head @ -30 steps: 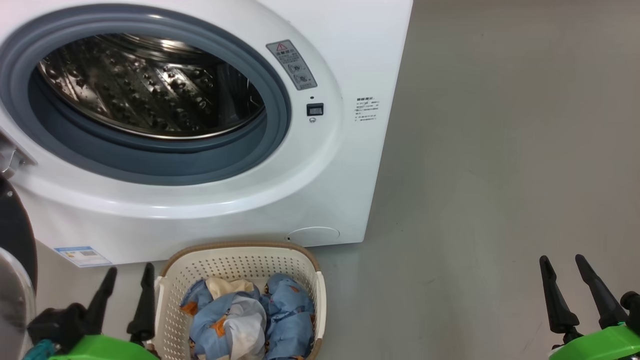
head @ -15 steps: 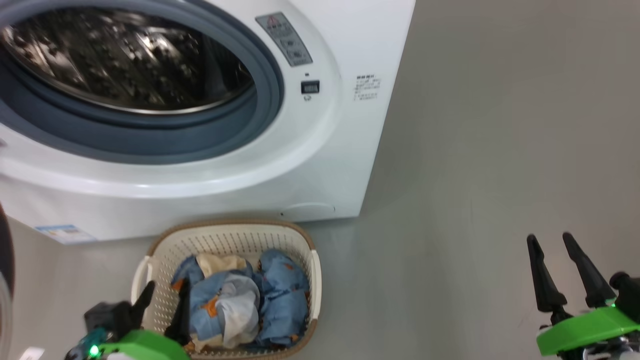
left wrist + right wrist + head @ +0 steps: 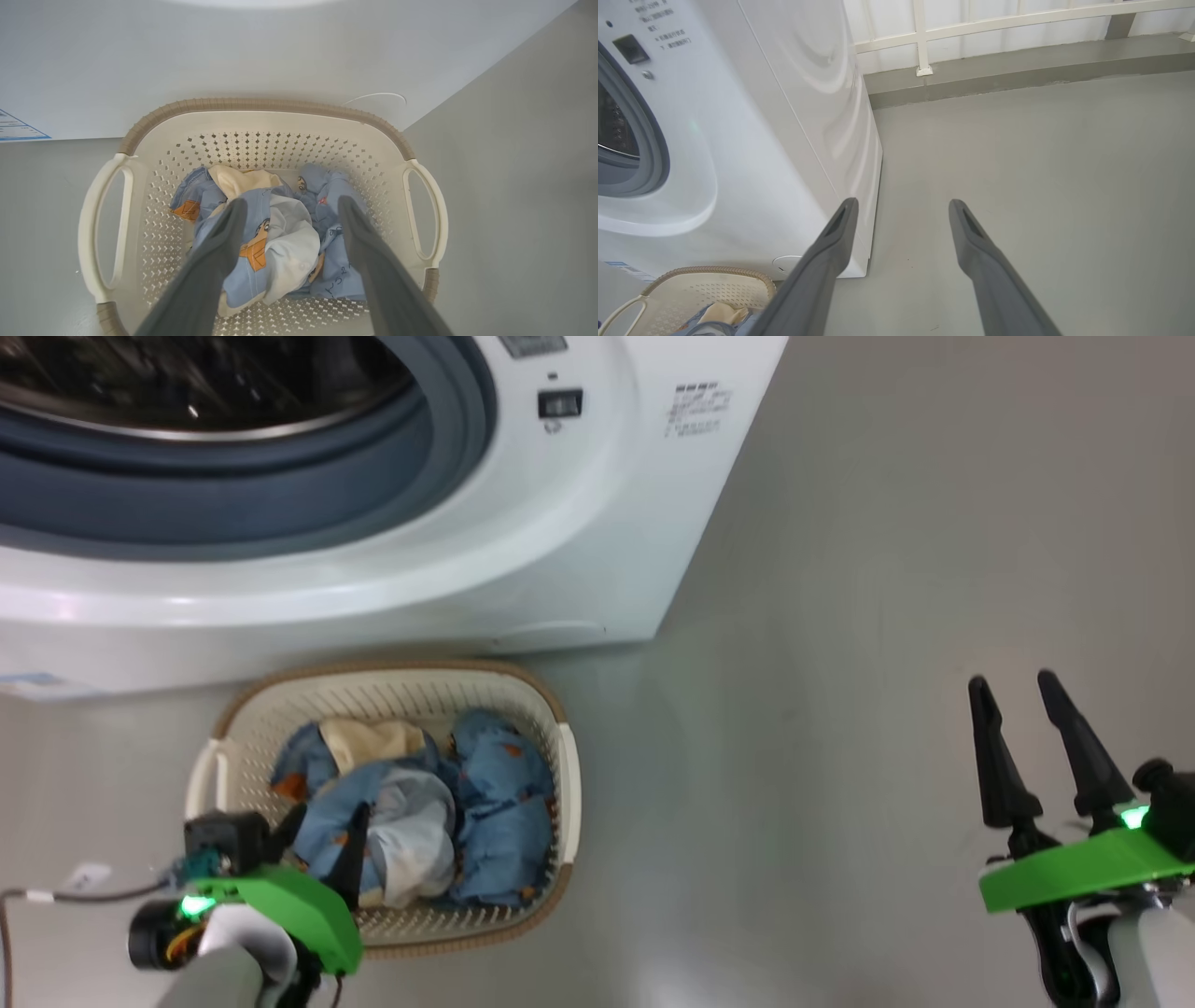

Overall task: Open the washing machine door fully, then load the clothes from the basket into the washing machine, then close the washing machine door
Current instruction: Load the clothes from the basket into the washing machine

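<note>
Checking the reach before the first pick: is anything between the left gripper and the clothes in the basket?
Nothing visible is. The left gripper, jaws open, points straight at the clothes, which lie uncovered in the basket.

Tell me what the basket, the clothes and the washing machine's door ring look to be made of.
The basket: likely moulded plastic, matte cream, with neat punched holes; its brown rim only looks woven. The clothes: soft fabric, matte, crumpled into loose folds; woven or knit, I cannot tell. The door ring: probably rubber, grey-blue, smooth with a dull sheen.
</note>
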Controlling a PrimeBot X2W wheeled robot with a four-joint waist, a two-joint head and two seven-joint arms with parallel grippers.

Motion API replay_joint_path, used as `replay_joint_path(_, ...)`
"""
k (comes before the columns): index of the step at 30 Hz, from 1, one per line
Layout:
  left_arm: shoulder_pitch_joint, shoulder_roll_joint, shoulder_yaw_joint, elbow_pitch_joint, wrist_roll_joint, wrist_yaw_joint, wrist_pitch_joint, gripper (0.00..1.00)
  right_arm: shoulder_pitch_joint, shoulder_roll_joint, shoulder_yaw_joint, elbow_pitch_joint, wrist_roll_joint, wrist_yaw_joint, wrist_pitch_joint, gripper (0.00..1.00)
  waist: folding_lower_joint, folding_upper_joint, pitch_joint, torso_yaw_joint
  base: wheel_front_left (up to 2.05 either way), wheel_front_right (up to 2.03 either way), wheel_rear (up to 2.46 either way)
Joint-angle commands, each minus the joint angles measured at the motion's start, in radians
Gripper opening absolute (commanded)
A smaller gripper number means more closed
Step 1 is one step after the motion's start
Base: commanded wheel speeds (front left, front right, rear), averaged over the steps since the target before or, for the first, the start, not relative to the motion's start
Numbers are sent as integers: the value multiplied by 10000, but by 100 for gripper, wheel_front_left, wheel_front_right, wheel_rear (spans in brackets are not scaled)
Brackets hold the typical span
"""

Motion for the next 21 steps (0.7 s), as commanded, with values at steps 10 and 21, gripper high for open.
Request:
replay_joint_path(10,-1852,565,-1438,1992,-1182,-15,-30,100,-733,146,324,-447,-159,27,-120,100,0,-1,1776,-369,0,0,0)
replay_joint_path(21,-2684,910,-2928,2680,-2393,-15,719,100,-1086,280,428,-575,-234,27,-120,100,0,-1,2418,-504,0,0,0)
